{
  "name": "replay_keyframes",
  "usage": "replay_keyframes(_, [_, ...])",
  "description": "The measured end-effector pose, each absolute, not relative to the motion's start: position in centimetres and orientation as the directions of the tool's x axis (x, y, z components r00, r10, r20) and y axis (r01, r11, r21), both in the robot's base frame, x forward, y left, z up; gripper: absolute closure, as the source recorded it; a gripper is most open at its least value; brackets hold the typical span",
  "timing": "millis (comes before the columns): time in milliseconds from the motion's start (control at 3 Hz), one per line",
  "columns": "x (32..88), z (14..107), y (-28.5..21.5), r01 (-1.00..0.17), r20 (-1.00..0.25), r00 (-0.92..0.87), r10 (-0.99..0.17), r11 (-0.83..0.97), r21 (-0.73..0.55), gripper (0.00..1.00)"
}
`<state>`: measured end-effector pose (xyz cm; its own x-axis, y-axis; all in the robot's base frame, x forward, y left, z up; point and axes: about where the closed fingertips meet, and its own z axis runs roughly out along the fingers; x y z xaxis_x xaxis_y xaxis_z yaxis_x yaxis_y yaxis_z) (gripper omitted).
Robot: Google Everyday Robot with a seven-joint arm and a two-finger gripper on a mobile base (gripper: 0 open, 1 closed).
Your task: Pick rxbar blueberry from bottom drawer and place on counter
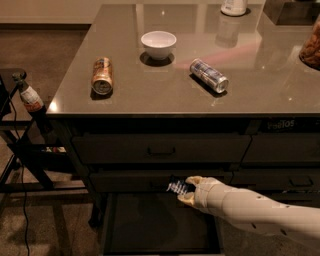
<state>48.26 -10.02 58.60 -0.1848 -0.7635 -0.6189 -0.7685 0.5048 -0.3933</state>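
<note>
The rxbar blueberry (pixel 176 186) is a small dark blue wrapper with white print, held at the tip of my gripper (pixel 186 189). My gripper is shut on it, in front of the middle drawer and above the open bottom drawer (pixel 155 220). My white arm reaches in from the lower right. The counter (pixel 165 80) is the glossy grey-brown slab above the drawers.
On the counter lie a brown can (pixel 102 76) on its side, a white bowl (pixel 158 44) and a silver-blue can (pixel 208 75) on its side. A white container (pixel 233 6) stands at the back. A black stand with a bottle (pixel 30 96) is to the left of the cabinet.
</note>
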Motion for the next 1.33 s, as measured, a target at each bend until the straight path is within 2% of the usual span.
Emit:
replay_keyframes(1000, [49.1,71.7,-10.8,-0.702,-0.64,-0.083,-0.764,0.501,-0.506,1.0])
replay_keyframes(1333, [49.2,72.1,-10.7,-0.701,-0.641,-0.083,-0.763,0.502,-0.507,1.0])
